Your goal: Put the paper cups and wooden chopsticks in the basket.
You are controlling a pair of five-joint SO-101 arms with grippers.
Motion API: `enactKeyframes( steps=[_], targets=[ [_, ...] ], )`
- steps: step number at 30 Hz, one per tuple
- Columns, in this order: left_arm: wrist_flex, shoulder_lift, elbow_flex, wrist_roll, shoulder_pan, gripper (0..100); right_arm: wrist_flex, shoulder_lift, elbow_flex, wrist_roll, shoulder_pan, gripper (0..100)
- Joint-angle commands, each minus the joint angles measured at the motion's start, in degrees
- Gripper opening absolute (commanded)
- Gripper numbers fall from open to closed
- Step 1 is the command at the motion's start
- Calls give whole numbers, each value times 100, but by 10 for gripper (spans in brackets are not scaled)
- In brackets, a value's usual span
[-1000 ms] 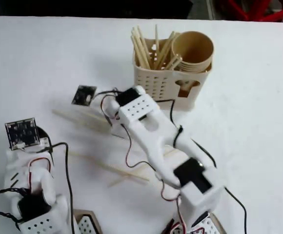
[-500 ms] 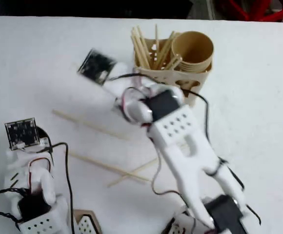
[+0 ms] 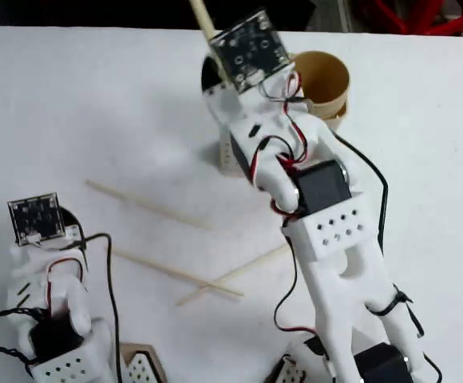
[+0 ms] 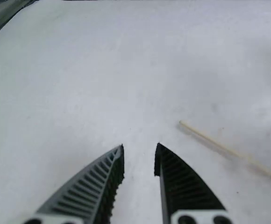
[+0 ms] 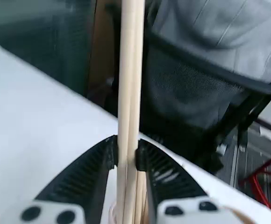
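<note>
My right arm (image 3: 327,223) stretches across the table to the cream basket (image 3: 226,156) at the back. The right gripper (image 5: 126,156) is shut on wooden chopsticks (image 5: 130,70), held upright above the basket; a stick end (image 3: 202,20) pokes up past the wrist. Stacked paper cups (image 3: 325,78) sit in the basket's right compartment. Three chopsticks lie on the table: one slanted (image 3: 148,205), and two crossing (image 3: 176,273) (image 3: 235,275). My left gripper (image 4: 139,158) is open just above the table at the front left, with one chopstick (image 4: 229,151) lying ahead of it.
The left arm (image 3: 48,319) stays at the front left corner. The right arm's body covers most of the basket's chopstick compartment. Bare white table (image 3: 72,104) spreads to the left and right of the basket.
The right arm rose from the table middle and swung back over the basket, carrying chopsticks up with it. The left arm stayed still.
</note>
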Motion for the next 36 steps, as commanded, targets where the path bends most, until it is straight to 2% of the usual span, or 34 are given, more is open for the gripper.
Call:
enactKeyframes(
  steps=[1, 6, 12, 20, 23, 27, 30, 36],
  targets=[
    [-158, -66, -26, -62, -40, 124, -1086, -215, 97, -185, 101, 19],
    [-158, -66, -26, -62, -40, 124, -2457, -207, 941, -167, 119, 19],
    [-158, -66, -18, -62, -40, 124, -4198, 374, 2013, -167, 549, 21],
    [-360, -66, 105, -62, -31, 124, -4259, 1103, 2031, -176, 875, 23],
    [-360, -66, 105, -62, -31, 124, -3829, 1112, 2013, -176, 840, 29],
    [-360, -66, 105, -62, -31, 124, -3046, 1007, 1829, -176, 831, 121],
    [-360, -66, 114, -62, -31, 124, -2053, 787, 1486, -176, 831, 183],
    [-360, -66, 88, -62, -31, 124, 119, -119, 1055, -176, 664, 187]
  ],
)
